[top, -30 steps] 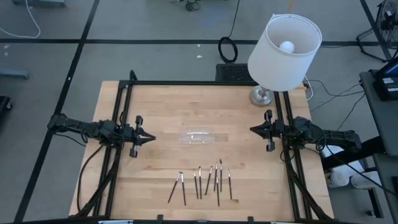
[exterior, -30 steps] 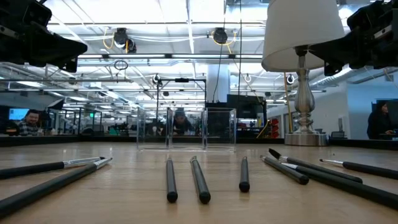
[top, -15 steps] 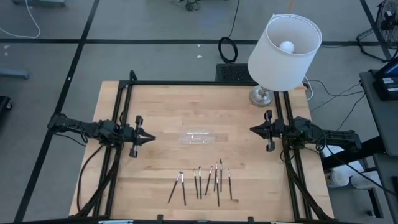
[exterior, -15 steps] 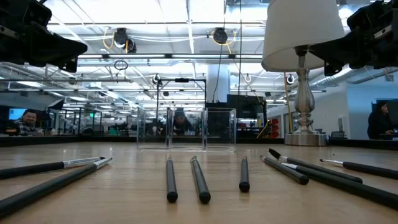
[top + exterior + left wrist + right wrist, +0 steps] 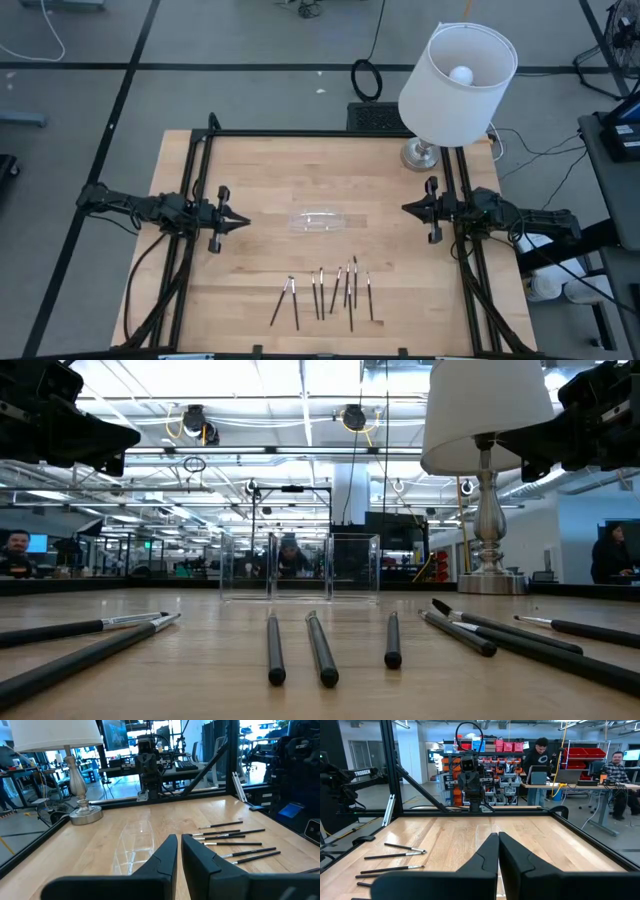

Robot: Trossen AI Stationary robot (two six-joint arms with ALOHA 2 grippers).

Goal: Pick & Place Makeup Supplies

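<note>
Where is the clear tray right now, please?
In the high view the tray sits mid-table, between the left gripper and right gripper, behind the makeup sticks.

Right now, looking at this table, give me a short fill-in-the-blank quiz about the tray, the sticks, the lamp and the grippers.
1. The clear tray lies ____ the left gripper and the right gripper.
2. The makeup sticks lie on the ____, outside the tray.
3. The lamp stands at the table's far corner on the ____ arm's side.
4. Both grippers hold ____.

Missing words: between; table; right; nothing
</note>
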